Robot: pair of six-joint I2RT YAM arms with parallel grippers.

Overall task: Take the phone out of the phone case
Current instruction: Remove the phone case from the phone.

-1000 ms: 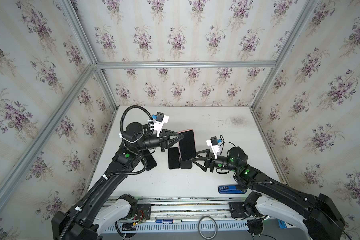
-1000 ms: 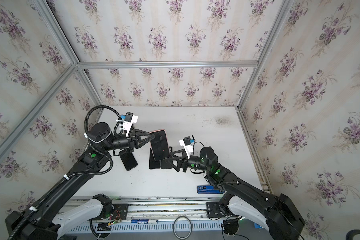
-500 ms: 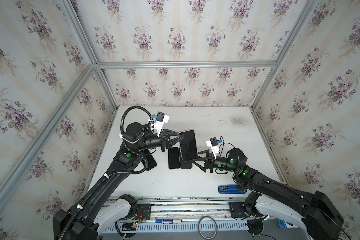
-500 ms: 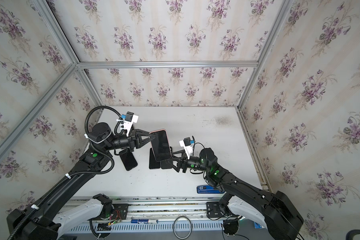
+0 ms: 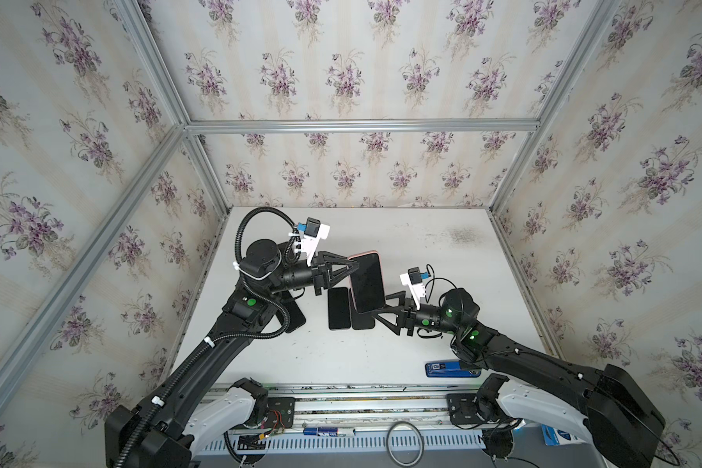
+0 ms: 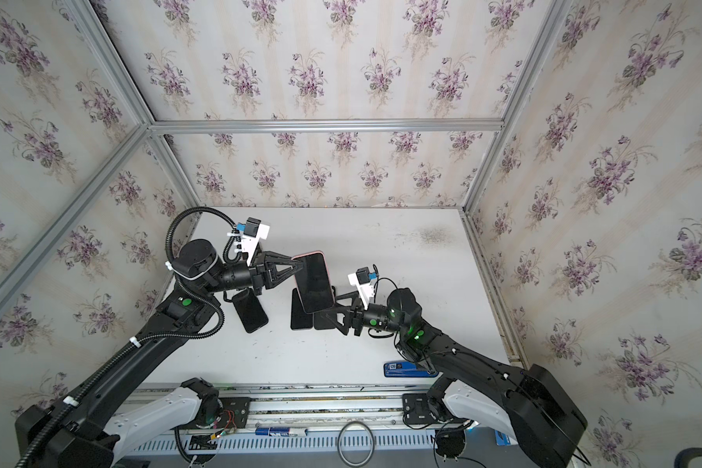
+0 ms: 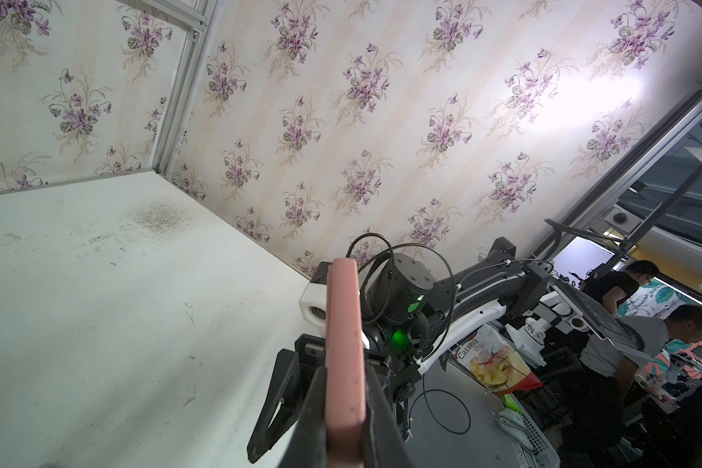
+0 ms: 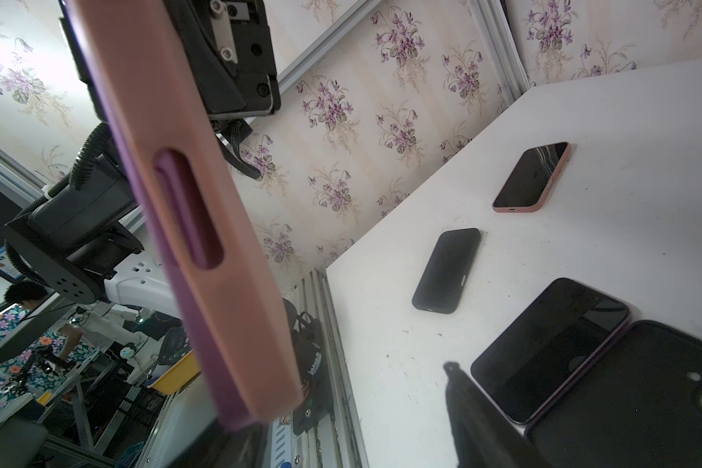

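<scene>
Holding aloft over the surface point(image 5: 483, 259), left jaws pinch the pink phone case point(image 5: 363, 255), phone point(image 5: 367, 283) seated inside. Right jaws stand wide at its lower end, pre-grasp; next they likely must close on a case corner and peel.

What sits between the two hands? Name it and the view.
The pink-cased phone, held above the table: left hand shut on one end, right hand open at the other. Both top views show it.

Blue flat object point(image 5: 452, 369) near the white table's point(image 5: 422, 243) front edge; floral wallpaper point(image 5: 341, 73) all round.
</scene>
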